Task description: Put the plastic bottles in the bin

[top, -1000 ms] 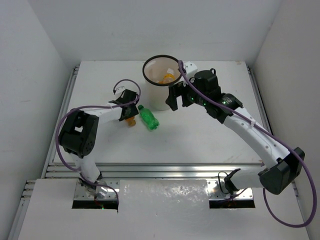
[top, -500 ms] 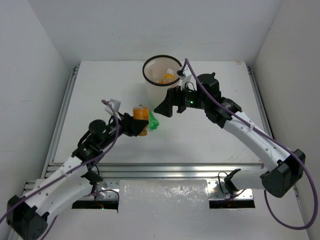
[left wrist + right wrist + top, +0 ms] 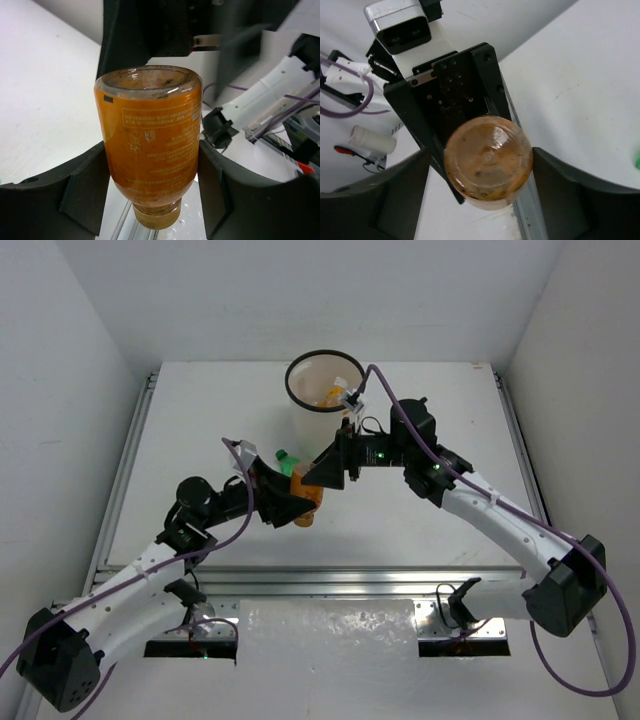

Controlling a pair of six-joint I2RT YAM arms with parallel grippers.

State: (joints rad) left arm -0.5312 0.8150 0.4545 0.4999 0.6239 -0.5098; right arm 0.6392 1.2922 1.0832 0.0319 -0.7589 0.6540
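Now the left pincer has raised the orange bottle it grips. The right pincer, open, narrows around its base, probably a handover toward the bin.

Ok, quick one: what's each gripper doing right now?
Left gripper: closed on the orange bottle.
Right gripper: open, jaws either side of that bottle's base, not clamped on it.

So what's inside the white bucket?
Inside the bin something orange and yellow shows, probably bottles. How many cannot be told; its wall and the right arm cover part.
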